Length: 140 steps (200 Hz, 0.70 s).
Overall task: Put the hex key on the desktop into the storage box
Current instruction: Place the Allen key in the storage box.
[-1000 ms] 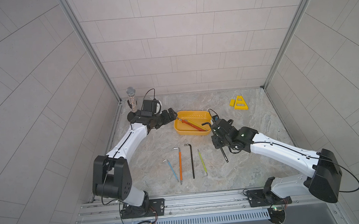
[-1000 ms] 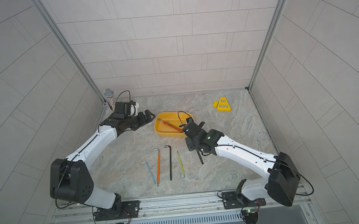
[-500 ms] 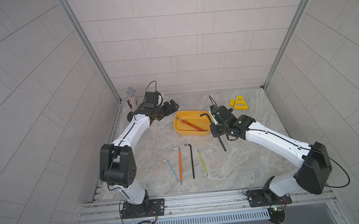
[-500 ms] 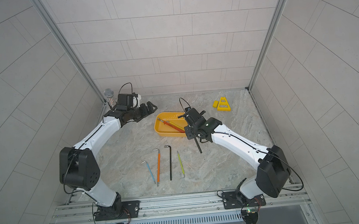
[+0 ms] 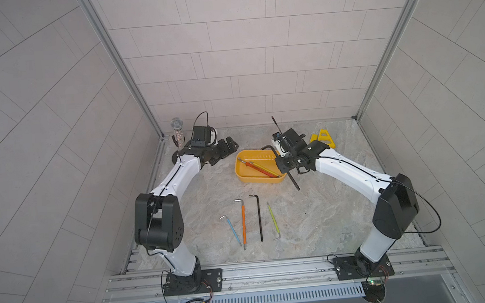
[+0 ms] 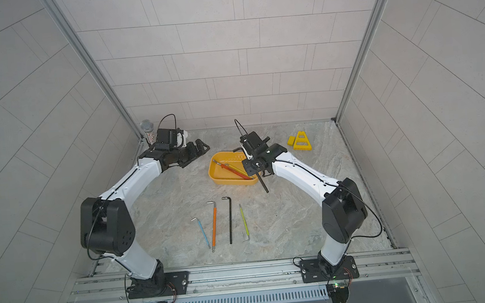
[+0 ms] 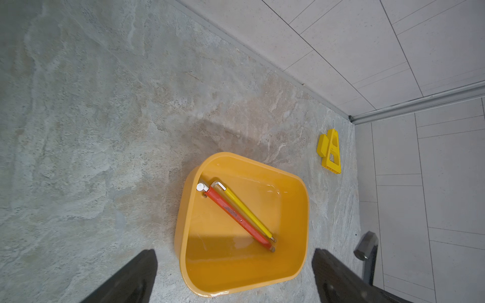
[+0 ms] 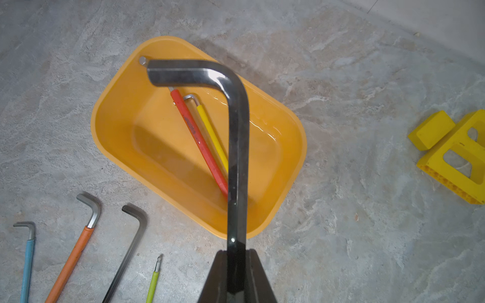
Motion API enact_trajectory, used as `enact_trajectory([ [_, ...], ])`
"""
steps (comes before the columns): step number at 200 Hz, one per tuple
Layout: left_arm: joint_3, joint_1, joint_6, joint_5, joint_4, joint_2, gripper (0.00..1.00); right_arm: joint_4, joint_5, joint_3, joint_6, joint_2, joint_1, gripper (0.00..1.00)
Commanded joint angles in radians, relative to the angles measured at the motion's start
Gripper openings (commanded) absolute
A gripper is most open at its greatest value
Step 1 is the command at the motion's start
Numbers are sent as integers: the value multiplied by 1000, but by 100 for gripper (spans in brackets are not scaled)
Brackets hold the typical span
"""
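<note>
R claw (image 8: 236,262) shut tight on big black hex key (image 8: 237,157), up over storage box (image 8: 95,131). Long part slants; bent end up, straight tip down near table (image 5: 209,190). L claw (image 7: 233,262) wide open, empty.

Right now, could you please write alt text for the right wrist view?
The right gripper holds a big black hex key over the storage box, which holds a red key and a yellow key. On the desktop lie a blue key, orange key, thin black key and green key.
</note>
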Motion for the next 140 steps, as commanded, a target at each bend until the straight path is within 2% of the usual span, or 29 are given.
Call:
enact_trajectory([
  [1, -16, 14, -6, 7, 8, -9, 100, 0, -29, 71, -52, 35, -11, 0],
  [140, -18, 60, -35, 28, 12, -4, 100, -99, -76, 424, -175, 331, -28, 0],
])
